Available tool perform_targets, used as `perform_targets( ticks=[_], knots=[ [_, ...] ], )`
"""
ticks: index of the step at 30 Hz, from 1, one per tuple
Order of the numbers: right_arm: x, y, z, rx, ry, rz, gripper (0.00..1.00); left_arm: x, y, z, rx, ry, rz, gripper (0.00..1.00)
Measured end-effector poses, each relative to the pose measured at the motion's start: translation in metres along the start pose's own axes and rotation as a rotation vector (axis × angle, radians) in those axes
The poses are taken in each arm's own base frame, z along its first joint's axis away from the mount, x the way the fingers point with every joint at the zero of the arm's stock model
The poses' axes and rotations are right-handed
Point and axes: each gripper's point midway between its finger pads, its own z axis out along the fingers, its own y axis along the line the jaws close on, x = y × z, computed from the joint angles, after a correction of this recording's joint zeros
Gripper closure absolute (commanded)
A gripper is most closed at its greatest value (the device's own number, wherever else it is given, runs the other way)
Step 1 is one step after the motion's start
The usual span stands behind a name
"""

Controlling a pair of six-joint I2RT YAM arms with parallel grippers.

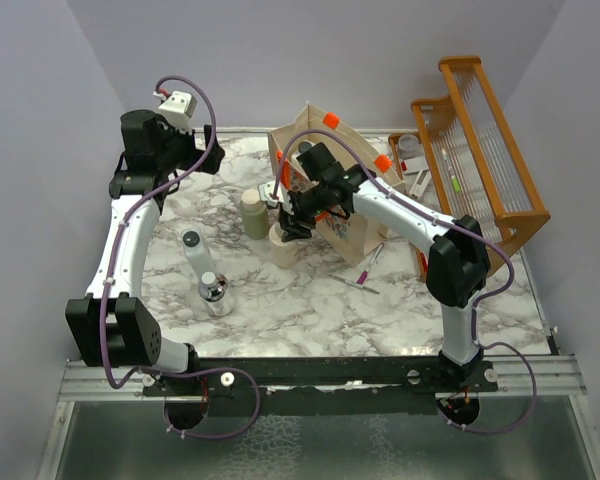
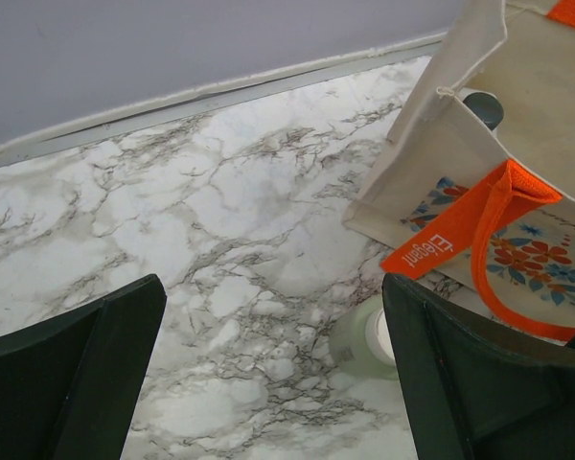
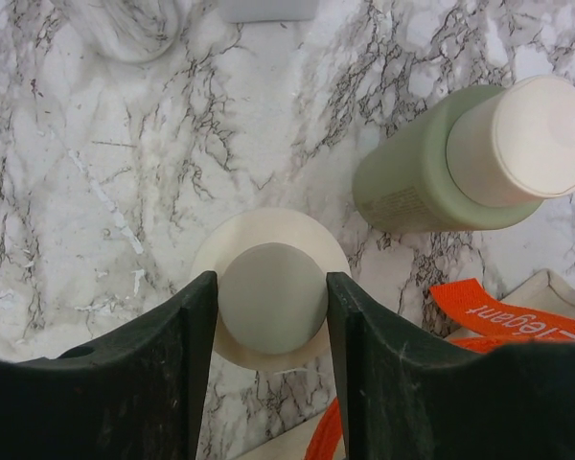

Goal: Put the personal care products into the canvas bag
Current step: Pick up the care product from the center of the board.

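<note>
1. Currently the right gripper (image 3: 271,287) is half-open, jaws flanking the cap of the beige bottle (image 3: 271,299); can't tell if they're touching it.
2. The bottle stands upright on the table (image 1: 280,320), just beside the canvas bag (image 1: 355,238).
3. Likely light, rigid, slick plastic, so grip the cap squarely.

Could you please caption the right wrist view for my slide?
Right gripper pinching the beige bottle by its cap, green bottle standing alongside.

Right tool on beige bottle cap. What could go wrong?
1. The right tool grips the beige bottle by its round cap only; it may slip or swing on lift.
2. The olive-green bottle stands close; a swing could topple it.
3. The canvas bag stands tall; a low carry could snag its rim.
</note>
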Motion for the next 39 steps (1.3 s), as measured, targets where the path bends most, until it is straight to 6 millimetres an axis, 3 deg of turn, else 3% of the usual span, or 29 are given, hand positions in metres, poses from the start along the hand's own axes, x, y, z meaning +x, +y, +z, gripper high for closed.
perform_targets(
  ticks=[8, 14, 27, 39],
  knots=[
    [-0.001, -0.001, 0.001, -0.008, -0.002, -0.011, 0.70, 0.004, -0.002, -0.002, 0.006, 0.002, -0.001, 0.01],
    [-0.001, -0.002, 0.000, -0.008, -0.002, -0.009, 0.99, 0.003, -0.002, -0.002, 0.009, -0.001, 0.000, 0.01],
    [-0.006, -0.001, -0.002, -0.001, -0.004, 0.059, 0.99, 0.012, -0.002, -0.001, 0.010, 0.008, -0.001, 0.02],
    [-0.027, -0.006, -0.017, 0.033, -0.026, 0.115, 0.99, 0.012, -0.002, 0.000, 0.009, 0.005, 0.001, 0.03]
  ],
)
